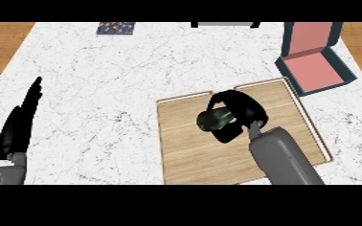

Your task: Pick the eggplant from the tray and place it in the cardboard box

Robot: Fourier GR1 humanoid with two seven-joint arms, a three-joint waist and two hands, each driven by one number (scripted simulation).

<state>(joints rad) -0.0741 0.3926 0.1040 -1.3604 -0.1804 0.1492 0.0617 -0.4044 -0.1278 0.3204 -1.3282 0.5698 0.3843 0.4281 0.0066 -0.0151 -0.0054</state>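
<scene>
Over the wooden tray (205,163), the right hand (240,109) has its fingers curled round the eggplant (214,119); the grasp looks made, while carrying it to the cardboard box (314,72) remains. The left hand (20,124) rests with fingers straight at the counter's (106,76) left edge.

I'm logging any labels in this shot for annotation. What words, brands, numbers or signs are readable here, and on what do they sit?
None can be read.
Small dark multicoloured patterned item at the counter's far edge: specks only, too blurred to tell whether it carries text.
Teal box with pink lining: no markings.
Wooden tray: no markings.
</scene>
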